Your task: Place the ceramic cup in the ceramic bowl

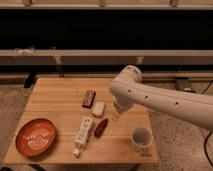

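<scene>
White ceramic cup (141, 137) stands at the front-right corner of the counter (60, 95); ceramic bowl (36, 136) at front-left, well apart. Tool (118, 106) hangs mid-counter behind the cup; open or closed, cannot tell. Risk: a low carry clips the white stick (83, 135) between them.

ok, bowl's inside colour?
Ceramic bowl: orange-red, pale swirls, in the camera view. Claw hovers above the table, right of centre.

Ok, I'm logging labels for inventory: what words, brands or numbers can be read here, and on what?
No text can be read anywhere.
On the small brown rectangular packet and the white remote-like stick, no markings can be made out.
The gripper hangs above the middle of the wooden table; no label shows on it.
</scene>
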Robot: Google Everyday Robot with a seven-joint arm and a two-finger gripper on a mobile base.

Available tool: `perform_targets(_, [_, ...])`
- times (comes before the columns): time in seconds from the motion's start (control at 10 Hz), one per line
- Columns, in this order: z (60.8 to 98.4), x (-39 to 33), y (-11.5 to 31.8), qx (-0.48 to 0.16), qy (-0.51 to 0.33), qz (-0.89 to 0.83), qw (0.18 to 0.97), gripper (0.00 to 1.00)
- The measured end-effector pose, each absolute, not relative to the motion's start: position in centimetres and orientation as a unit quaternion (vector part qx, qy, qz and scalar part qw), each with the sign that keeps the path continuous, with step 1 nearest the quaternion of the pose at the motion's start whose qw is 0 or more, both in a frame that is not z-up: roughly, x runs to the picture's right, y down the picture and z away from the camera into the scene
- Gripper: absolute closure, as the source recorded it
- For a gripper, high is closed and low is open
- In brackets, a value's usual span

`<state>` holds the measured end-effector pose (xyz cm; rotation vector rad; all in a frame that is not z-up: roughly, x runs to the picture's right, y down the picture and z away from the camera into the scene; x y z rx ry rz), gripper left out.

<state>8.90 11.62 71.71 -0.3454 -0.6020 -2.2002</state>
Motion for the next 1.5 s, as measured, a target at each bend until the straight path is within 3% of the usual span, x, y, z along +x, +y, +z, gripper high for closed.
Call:
perform_targets(0.6, [66.6, 12.0, 17.7, -0.13, -0.25, -0.874, 0.396, 0.28])
perform_targets(1.5, [67.0, 13.5, 24.6, -0.166, -0.311, -0.857, 0.375, 0.28])
